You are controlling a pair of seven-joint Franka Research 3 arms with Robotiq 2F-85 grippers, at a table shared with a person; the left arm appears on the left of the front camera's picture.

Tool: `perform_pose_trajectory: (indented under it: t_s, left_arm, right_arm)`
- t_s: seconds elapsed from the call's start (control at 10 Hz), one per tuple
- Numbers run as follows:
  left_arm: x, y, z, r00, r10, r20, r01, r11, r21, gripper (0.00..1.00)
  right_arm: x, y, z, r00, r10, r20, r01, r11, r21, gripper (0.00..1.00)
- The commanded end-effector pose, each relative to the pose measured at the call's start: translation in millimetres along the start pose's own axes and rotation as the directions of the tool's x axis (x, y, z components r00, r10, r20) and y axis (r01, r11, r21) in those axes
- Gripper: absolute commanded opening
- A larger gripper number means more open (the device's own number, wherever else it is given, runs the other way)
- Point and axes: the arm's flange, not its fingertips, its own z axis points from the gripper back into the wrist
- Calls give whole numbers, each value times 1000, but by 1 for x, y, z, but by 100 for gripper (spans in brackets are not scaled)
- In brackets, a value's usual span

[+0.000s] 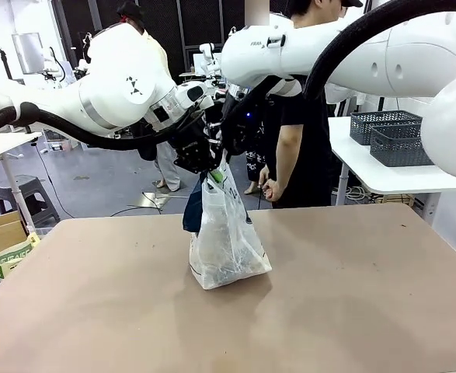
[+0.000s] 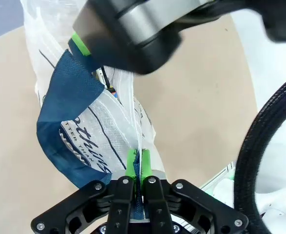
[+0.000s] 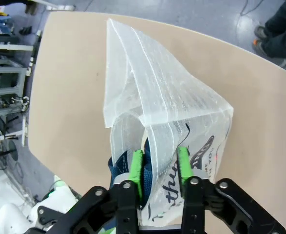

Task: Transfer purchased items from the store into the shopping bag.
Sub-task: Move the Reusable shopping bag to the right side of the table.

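Translucent whitish plastic — the shopping bag stands upright near the middle of the tan worktop, its base resting on the surface and its top drawn up to where both arms meet above it. A dark navy handle droops down the bag's left side in the front view.

From the left wrist camera, the left claw has its green pads pressed together on a thin fold of the bag's upper edge, with black script lettering and the navy handle just beyond the fingers. The other arm's grey-black claw body looms over the top of that picture.

From the right wrist camera, the right claw has its green fingers a little apart, straddling the bag's rim — one finger lies against the navy handle, the other against the printed plastic. Whether it is actually gripping the plastic, I cannot tell.

A person in dark clothes stands beyond the far edge of the worktop.
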Motion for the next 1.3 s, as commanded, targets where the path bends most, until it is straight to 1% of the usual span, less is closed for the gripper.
perform_pose_trajectory:
  t_s: [0.0, 0.1, 0.3, 0.4, 0.5, 0.6, 0.7, 0.8, 0.9, 1.0, 1.1, 1.2]
  left_arm:
    - [-2, 1, 2, 1000, -5, 0, 5, 1000, -11, 0]
    - [-2, 1, 2, 1000, -5, 0, 5, 1000, -11, 0]
    - [-2, 1, 2, 1000, -5, 0, 5, 1000, -11, 0]
    - [-2, 1, 2, 1000, -5, 0, 5, 1000, -11, 0]
    - [-2, 1, 2, 1000, -5, 0, 5, 1000, -11, 0]
    - [-2, 1, 2, 1000, -5, 0, 5, 1000, -11, 0]
    - [-2, 1, 2, 1000, -5, 0, 5, 1000, -11, 0]
    - [-2, 1, 2, 1000, -5, 0, 5, 1000, -11, 0]
    - [-2, 1, 2, 1000, -5, 0, 5, 1000, -11, 0]
    - [-2, 1, 2, 1000, -5, 0, 5, 1000, -11, 0]
    - [-2, 1, 2, 1000, -5, 0, 5, 1000, -11, 0]
    - [-2, 1, 2, 1000, -5, 0, 5, 1000, -11, 0]
  right_arm:
    - [-14, -6, 12, 998, 56, 20, -57, 996, 76, 86]
    - [-16, -15, 20, 995, 94, 36, -98, 987, 129, 100]
    - [-25, -34, 42, 981, 185, 63, -194, 962, 192, 100]
    - [-31, -44, 51, 973, 226, 40, -230, 951, 209, 100]
    - [-40, -55, 62, 968, 250, 34, -251, 945, 211, 100]
    - [-51, -68, 71, 965, 261, 16, -258, 939, 227, 100]
    - [-60, -84, 80, 943, 333, 25, -328, 911, 248, 100]
    - [-71, -97, 91, 901, 432, 44, -428, 863, 268, 100]
    - [-84, -107, 102, 849, 523, 76, -519, 801, 298, 100]
    - [-96, -116, 111, 779, 615, 123, -623, 735, 270, 100]
    - [-106, -124, 118, 738, 654, 167, -674, 703, 227, 100]
    - [-112, -134, 123, 712, 673, 201, -703, 683, 199, 100]
